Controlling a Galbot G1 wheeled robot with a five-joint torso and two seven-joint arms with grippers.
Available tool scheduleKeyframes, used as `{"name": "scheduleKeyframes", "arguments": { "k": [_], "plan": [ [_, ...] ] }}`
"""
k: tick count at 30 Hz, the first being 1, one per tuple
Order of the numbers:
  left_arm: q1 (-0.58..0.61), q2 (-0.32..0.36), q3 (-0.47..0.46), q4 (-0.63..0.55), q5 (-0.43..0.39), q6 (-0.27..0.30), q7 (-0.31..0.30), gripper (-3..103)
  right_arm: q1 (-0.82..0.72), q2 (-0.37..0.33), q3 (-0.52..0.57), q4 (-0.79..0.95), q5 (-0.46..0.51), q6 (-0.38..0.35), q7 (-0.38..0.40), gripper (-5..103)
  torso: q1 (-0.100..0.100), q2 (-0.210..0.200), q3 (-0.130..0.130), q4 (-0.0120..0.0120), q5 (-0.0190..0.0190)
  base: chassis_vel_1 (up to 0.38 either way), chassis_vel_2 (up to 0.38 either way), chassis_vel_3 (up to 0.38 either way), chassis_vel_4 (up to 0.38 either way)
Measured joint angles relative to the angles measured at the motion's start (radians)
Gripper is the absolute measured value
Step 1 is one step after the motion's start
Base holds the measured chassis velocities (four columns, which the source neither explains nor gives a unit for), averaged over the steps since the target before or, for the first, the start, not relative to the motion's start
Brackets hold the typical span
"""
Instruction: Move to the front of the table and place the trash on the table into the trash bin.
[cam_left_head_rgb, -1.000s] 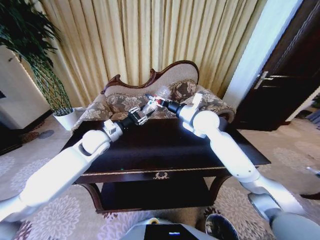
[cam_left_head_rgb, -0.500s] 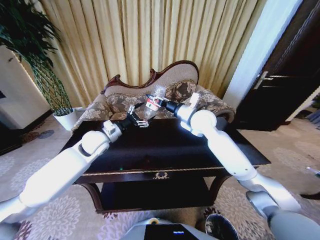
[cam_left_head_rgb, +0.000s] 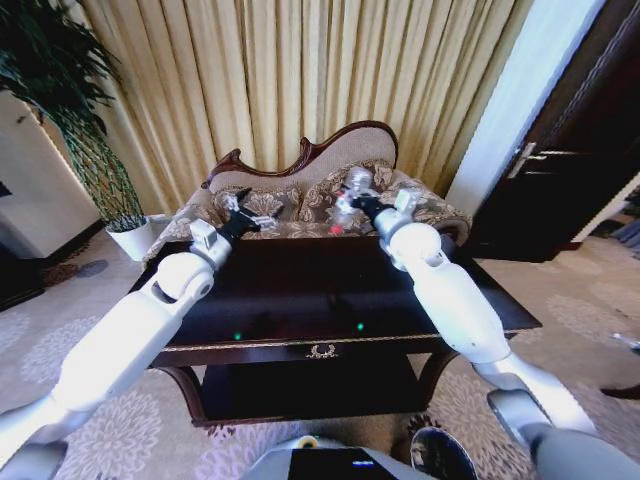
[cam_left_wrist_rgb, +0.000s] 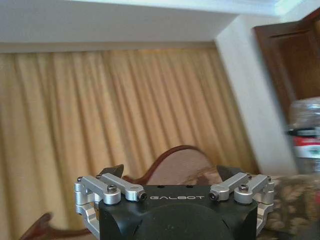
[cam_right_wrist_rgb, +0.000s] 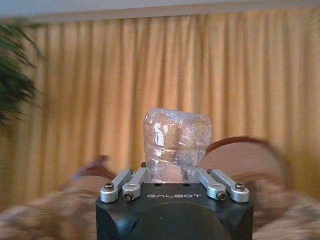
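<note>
The trash, a clear plastic bottle (cam_right_wrist_rgb: 175, 142) with a red label, is upside down between the fingers of my right gripper (cam_right_wrist_rgb: 175, 176), which is shut on it. In the head view that gripper (cam_left_head_rgb: 352, 200) holds the bottle (cam_left_head_rgb: 357, 181) in the air over the far edge of the dark glossy table (cam_left_head_rgb: 330, 290). My left gripper (cam_left_head_rgb: 243, 212) hangs over the table's far left part, open and empty, well apart from the bottle. The left wrist view shows its fingers (cam_left_wrist_rgb: 116, 170) spread wide and the bottle (cam_left_wrist_rgb: 306, 137) off to one side. A dark round thing (cam_left_head_rgb: 438, 452) sits on the floor by the table's front right leg; I cannot tell whether it is the trash bin.
A carved sofa (cam_left_head_rgb: 300, 170) with patterned cushions stands right behind the table, before gold curtains. A potted plant in a white pot (cam_left_head_rgb: 130, 238) is at the far left. A dark wooden door (cam_left_head_rgb: 570, 150) is on the right. Patterned carpet surrounds the table.
My right gripper has carried the bottle to the right and away from the left gripper. My left gripper has swung left and farther back, opening wide.
</note>
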Motion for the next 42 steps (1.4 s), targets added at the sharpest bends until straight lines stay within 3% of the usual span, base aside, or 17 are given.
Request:
{"name": "scheduleKeyframes", "arguments": {
  "k": [2, 3, 5, 9, 11, 12, 13, 17, 21, 42],
  "plan": [
    [0.014, 0.026, -0.033, -0.018, -0.032, 0.07, -0.074, 100, -0.04, -0.03, 0.023, 0.003, -0.053, 0.008, 0.021, 27, 0.0, 0.0, 0.0, 0.0002, 0.0003, 0.0, 0.0, 0.0, 0.0],
    [0.014, 0.026, -0.033, -0.018, -0.032, 0.07, -0.074, 100, -0.04, -0.03, 0.023, 0.003, -0.053, 0.008, 0.021, 27, 0.0, 0.0, 0.0, 0.0002, 0.0003, 0.0, 0.0, 0.0, 0.0],
    [0.051, 0.064, -0.089, -0.036, -0.075, 0.131, -0.149, 100, -0.092, -0.072, 0.053, 0.034, -0.061, 0.011, 0.031, 27, 0.0, 0.0, 0.0, 0.0, 0.0001, 0.0, 0.0, 0.0, 0.0],
    [0.111, 0.092, -0.159, -0.058, -0.104, 0.158, -0.169, 100, -0.134, -0.106, 0.076, 0.065, -0.06, 0.013, 0.038, 27, 0.0, 0.0, 0.0, 0.0003, 0.0001, 0.0, 0.0, 0.0, 0.0],
    [0.251, 0.115, -0.292, -0.122, -0.141, 0.192, -0.181, 100, -0.211, -0.154, 0.118, 0.129, -0.044, 0.018, 0.05, 27, 0.0, 0.0, 0.0, 0.0004, -0.0001, 0.0, 0.0, 0.0, 0.0],
    [0.251, 0.115, -0.292, -0.122, -0.141, 0.192, -0.181, 100, -0.211, -0.154, 0.118, 0.129, -0.044, 0.018, 0.05, 27, 0.0, 0.0, 0.0, 0.0004, -0.0001, 0.0, 0.0, 0.0, 0.0],
    [0.31, 0.119, -0.349, -0.151, -0.151, 0.203, -0.182, 100, -0.24, -0.168, 0.136, 0.161, -0.036, 0.009, 0.059, 27, 0.0, 0.0, 0.0, 0.0003, -0.0003, 0.0, 0.0, 0.0, 0.0],
    [0.459, 0.133, -0.489, -0.219, -0.155, 0.206, -0.182, 100, -0.291, -0.197, 0.165, 0.217, -0.032, 0.001, 0.088, 27, 0.0, 0.0, 0.0, 0.0005, 0.0001, 0.0, 0.0, 0.0, 0.0],
    [0.555, 0.137, -0.57, -0.254, -0.154, 0.204, -0.176, 100, -0.305, -0.215, 0.172, 0.247, -0.027, -0.013, 0.116, 27, 0.0, 0.0, 0.0, 0.0005, -0.0001, 0.0, 0.0, 0.0, 0.0],
    [0.568, 0.133, -0.556, -0.271, -0.131, 0.181, -0.172, 100, -0.354, -0.211, 0.186, 0.28, -0.006, -0.021, 0.142, 27, 0.0, 0.0, 0.0, 0.0, 0.0002, 0.137, -0.148, -0.148, 0.147]
  ]
}}
